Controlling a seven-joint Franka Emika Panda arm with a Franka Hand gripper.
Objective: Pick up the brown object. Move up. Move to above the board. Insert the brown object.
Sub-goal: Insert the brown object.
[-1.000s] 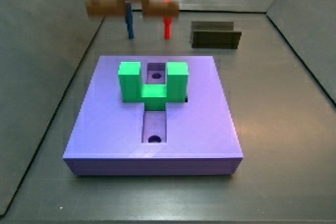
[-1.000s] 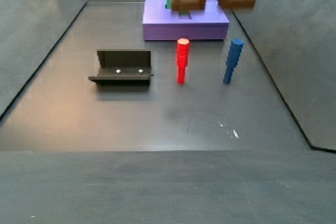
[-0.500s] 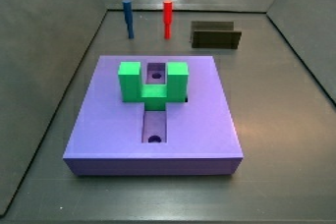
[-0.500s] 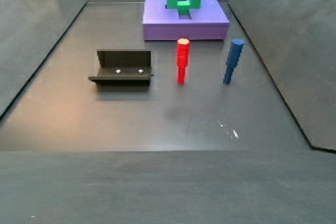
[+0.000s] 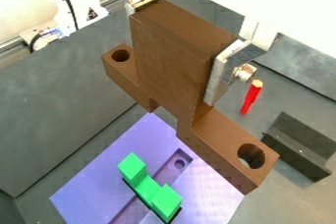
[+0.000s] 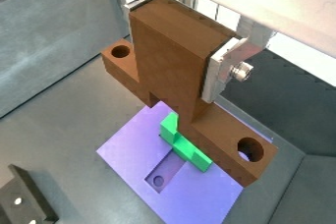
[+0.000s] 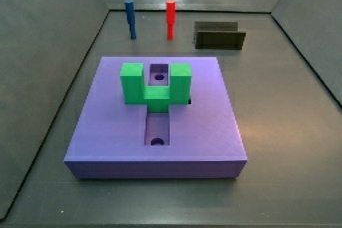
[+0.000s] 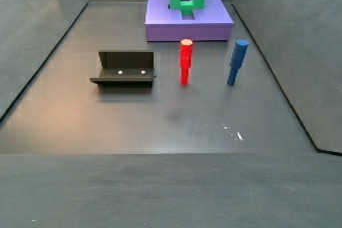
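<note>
The mid-brown T-shaped piece with the long flat bar and round holes (image 5: 184, 71) is seen clamped in the two-finger gripper (image 5: 178, 56) in both wrist views, its upright block (image 6: 175, 56) squeezed between the flat silver finger plates (image 6: 226, 68), so the gripper is closed on the brown object. The flat bar is carried just under the fingers, with one hole shown at each end (image 5: 250, 153). Well below it, the large flat purple square slab (image 5: 98, 189) is visible, with the green U-shaped block (image 5: 148, 182) set on top over the central groove (image 6: 164, 174); the piece is held in the air above the board, apart from it.

In both side views neither the gripper nor the brown object is caught in frame. There the board (image 7: 120, 132) is shown lying on the grey floor, with a red peg (image 7: 171, 18), a blue peg (image 7: 131, 18) and the dark fixture (image 8: 124, 69) standing apart from it.
</note>
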